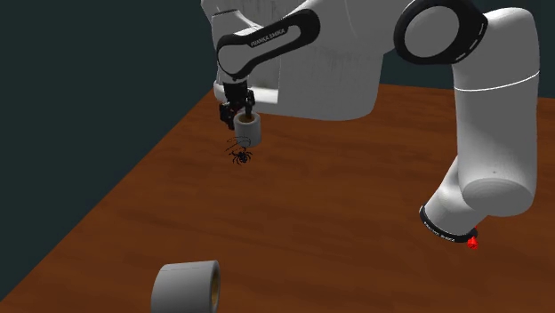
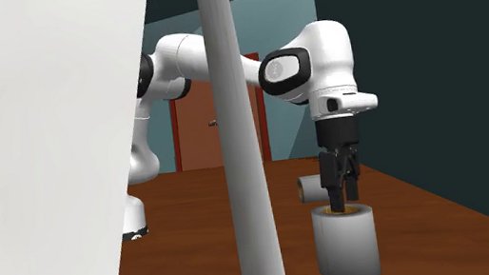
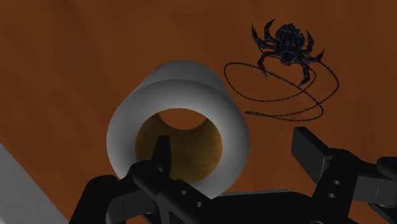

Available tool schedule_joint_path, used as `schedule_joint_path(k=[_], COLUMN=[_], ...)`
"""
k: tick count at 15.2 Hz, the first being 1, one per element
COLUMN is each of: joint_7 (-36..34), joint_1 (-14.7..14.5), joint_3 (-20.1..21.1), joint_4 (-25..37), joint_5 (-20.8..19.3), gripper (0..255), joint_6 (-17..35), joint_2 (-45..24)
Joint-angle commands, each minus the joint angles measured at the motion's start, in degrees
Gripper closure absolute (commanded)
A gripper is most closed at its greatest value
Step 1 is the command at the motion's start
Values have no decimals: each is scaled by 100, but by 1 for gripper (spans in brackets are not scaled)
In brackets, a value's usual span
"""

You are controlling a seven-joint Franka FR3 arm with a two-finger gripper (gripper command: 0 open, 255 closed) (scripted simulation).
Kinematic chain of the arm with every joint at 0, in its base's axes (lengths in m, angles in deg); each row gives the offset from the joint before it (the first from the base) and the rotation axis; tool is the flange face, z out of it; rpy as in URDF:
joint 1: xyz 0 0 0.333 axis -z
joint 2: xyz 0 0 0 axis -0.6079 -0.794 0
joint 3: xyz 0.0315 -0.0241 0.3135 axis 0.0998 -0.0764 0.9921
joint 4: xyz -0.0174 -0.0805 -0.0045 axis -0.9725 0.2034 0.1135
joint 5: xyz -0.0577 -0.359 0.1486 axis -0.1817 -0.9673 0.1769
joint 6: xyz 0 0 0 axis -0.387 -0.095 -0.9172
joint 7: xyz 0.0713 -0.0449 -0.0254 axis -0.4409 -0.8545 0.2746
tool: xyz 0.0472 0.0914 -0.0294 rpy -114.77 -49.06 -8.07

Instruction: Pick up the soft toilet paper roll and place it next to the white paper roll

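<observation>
Hand (image 1: 237, 114) is open atm, pointing straight down over the grey-white toilet paper roll (image 1: 248, 131). One finger (image 3: 159, 156) sits inside the brown cardboard core, the other is outside the wall w/ a gap, so nothing is gripped. The roll stands upright on the brown wood worktop (image 1: 338, 204), right beside a black toy spider (image 1: 240, 156) w/ a looped cord. 2nd paper roll (image 1: 187, 286) lies on its side, well apart, at the shoulder view's bottom edge.
</observation>
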Motion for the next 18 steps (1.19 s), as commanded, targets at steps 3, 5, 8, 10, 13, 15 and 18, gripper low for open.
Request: schedule_joint_path(k=[3,5,8,10,13,15,18], joint_7=[-7,-11,-11,-11,-11,-11,-11], joint_1=[2,1,1,1,1,2,2], joint_3=[-11,-15,-15,-15,-15,-15,-15], joint_4=[-143,-203,-201,-201,-201,-202,-204], joint_5=[-16,-23,-24,-24,-24,-23,-24], gripper=[0,0,0,0,0,255,255], joint_6=[249,350,350,350,350,349,351], joint_2=[-108,-148,-150,-150,-150,-149,-149])
